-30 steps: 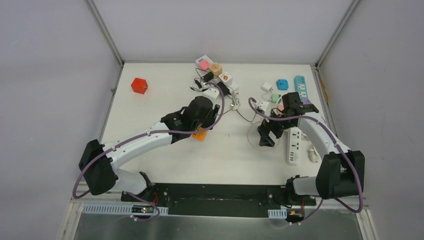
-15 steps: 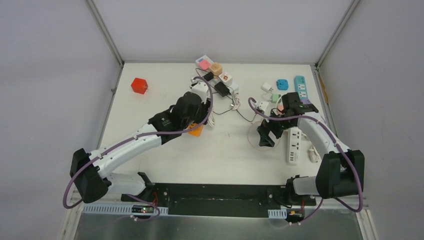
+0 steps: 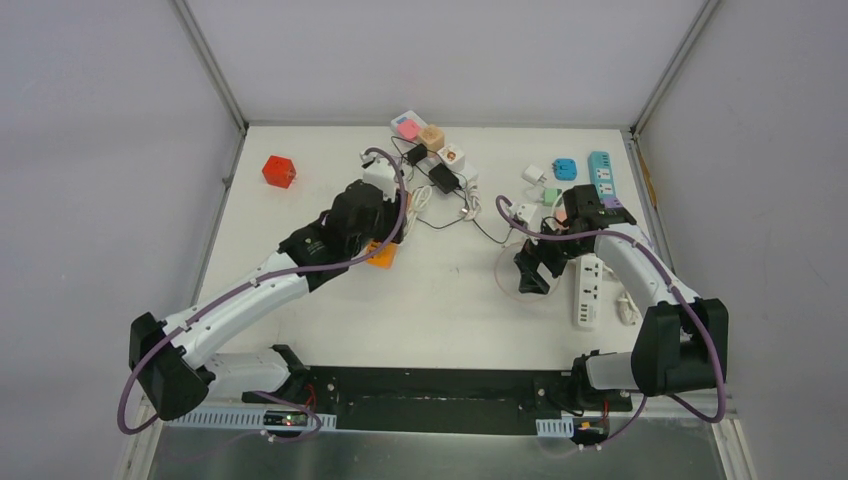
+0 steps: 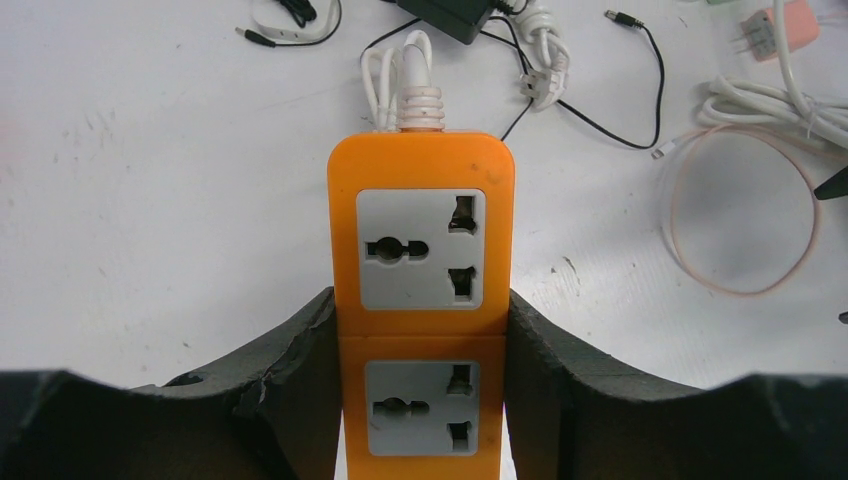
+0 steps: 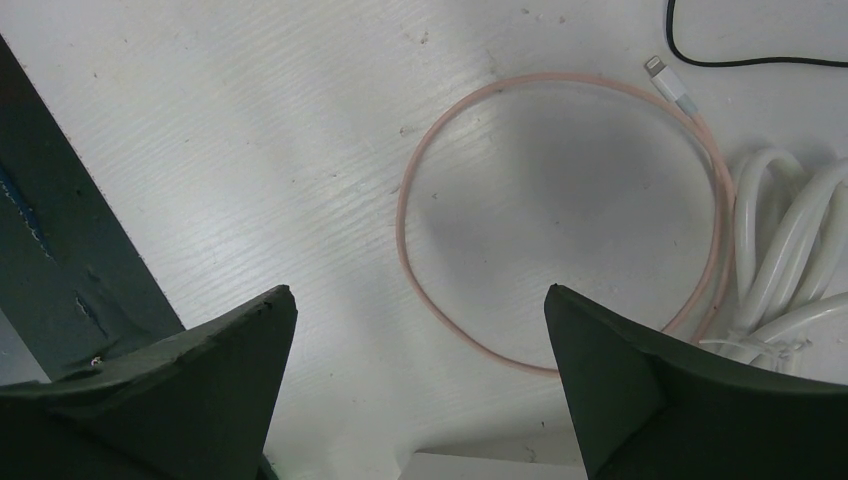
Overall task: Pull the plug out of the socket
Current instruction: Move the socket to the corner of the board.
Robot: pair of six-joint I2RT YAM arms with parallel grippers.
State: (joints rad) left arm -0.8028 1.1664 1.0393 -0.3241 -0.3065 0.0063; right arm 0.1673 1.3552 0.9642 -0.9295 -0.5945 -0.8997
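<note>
Orange plastic power strip is held up above the white table, just toward nine o'clock from its middle. The left end effector pinches it across its width, and its white cord leaves at twelve o'clock in the wrist view. Both sockets in view are bare. The right end effector hangs spread wide and holds nothing, over a pink cable loop toward three o'clock. I judge that the strip is braced. The next move calls for setting the strip down on the table.
</note>
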